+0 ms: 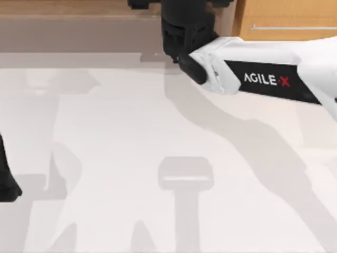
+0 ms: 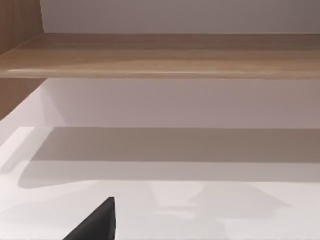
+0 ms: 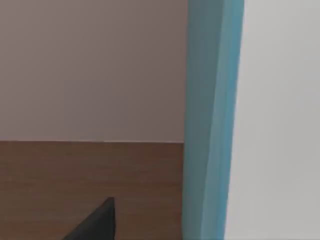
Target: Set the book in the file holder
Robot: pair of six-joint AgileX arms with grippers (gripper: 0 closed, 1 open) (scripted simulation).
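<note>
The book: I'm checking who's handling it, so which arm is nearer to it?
Right. The book stands close in front of the right wrist camera, while the right arm reaches across the table's far edge. The left arm sits at the table's left edge.

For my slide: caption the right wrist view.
Teal book seen close and edge-on by the right wrist camera, white pages beside it, wall and wood behind.

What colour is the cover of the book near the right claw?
Plain teal-blue, beside white page edges; the book shows best in the right wrist view.
</note>
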